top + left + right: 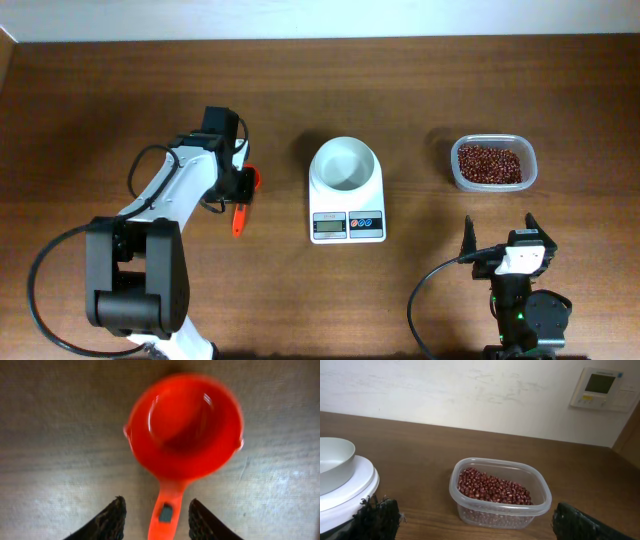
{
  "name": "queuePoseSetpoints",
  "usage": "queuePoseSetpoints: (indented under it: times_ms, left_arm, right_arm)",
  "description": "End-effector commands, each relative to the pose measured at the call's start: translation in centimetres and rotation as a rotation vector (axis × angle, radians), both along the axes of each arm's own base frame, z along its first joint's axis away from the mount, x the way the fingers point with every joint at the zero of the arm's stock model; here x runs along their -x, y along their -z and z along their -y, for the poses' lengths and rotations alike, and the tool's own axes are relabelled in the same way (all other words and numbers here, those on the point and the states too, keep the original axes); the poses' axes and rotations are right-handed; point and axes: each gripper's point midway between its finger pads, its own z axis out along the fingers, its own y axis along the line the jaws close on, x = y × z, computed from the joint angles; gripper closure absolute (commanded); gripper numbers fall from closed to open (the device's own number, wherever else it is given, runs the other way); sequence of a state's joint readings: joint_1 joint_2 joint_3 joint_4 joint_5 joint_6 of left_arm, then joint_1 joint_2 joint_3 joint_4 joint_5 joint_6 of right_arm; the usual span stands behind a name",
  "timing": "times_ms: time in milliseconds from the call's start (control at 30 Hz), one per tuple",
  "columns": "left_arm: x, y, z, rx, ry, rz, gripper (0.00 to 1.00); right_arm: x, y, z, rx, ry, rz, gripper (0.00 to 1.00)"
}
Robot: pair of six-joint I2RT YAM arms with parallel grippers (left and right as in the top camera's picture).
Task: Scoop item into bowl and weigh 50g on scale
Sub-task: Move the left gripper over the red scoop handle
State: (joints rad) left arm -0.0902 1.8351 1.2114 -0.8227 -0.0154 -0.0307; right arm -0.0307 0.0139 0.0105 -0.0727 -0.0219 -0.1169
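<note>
Left jaws stand open astride the handle of the red scoop (185, 425), not touching it; left arm (170, 190) reaches far, wrist down. White bowl (346, 163) sits on scale (347, 226), centre. Beans (489, 163) lie in clear container (534, 168), far right. Right jaws wide open, empty; right arm (520, 300) folded near.

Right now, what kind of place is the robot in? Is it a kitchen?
Probably a plain indoor workroom, not a real kitchen: a bare wooden table, a white wall with a control panel, and a scale set out near a clear tub of beans.
</note>
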Motion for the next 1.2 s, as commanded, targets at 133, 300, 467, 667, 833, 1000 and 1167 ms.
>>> queuePoseSetpoints:
  times_ms: [133,300,467,667,833,1000,1167]
  left_arm:
    - [-1.6,1.1,0.5,-0.002,0.018,0.072,0.56]
    - [-0.3,0.4,0.4,-0.007,0.025,0.017,0.43]
    - [1.6,0.3,1.3,0.048,0.032,-0.05,0.48]
    - [-0.2,1.5,1.4,0.055,0.035,0.051,0.58]
    - [-2.5,1.1,1.3,0.051,-0.018,0.145,0.65]
    - [-5.5,0.0,0.0,-0.008,-0.092,0.282,0.64]
    - [-6.9,-0.7,0.1,0.001,-0.095,0.341,0.58]
  right_arm:
    - [0.0,0.2,0.1,0.006,0.007,-0.002,0.01]
    - [0.0,0.2,0.1,0.006,0.007,-0.002,0.01]
    - [0.0,0.2,0.1,0.006,0.007,-0.002,0.01]
    - [0.0,0.2,0.1,0.006,0.007,-0.002,0.01]
    - [0.0,0.2,0.1,0.006,0.007,-0.002,0.01]
    - [0.0,0.2,0.1,0.006,0.007,-0.002,0.02]
    - [0.0,0.2,0.1,0.006,0.007,-0.002,0.01]
